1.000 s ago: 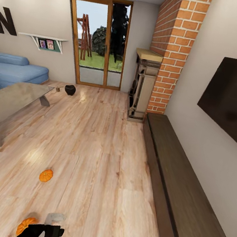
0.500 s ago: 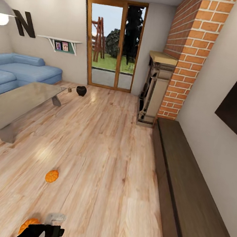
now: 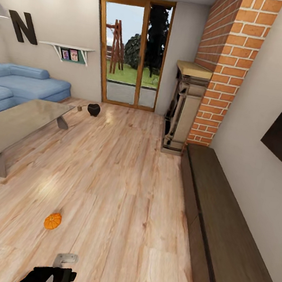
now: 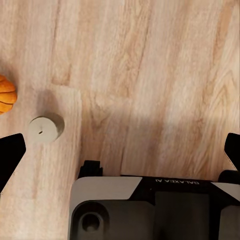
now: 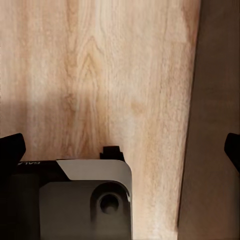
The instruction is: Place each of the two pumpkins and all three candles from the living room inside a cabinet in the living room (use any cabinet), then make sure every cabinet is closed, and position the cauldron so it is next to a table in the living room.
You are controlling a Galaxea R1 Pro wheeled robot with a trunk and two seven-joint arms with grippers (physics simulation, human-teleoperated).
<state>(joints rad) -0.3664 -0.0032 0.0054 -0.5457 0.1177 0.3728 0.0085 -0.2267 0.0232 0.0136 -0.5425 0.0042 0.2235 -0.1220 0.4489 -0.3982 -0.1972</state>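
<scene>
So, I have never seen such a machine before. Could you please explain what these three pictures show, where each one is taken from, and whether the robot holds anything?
This is a simulated wheeled robot with two arms. The big picture comes from its head camera, looking over a living room: a small round orange pumpkin lies on the pale wooden floor, a small black cauldron sits near the glossy grey glass table, and a long dark brown cabinet runs along the wall. The other two pictures come from cameras on the wrists, looking down. The left gripper is open above the floor, near a stubby pale grey candle and an orange pumpkin. The right gripper is open too. Nothing is held.
</scene>
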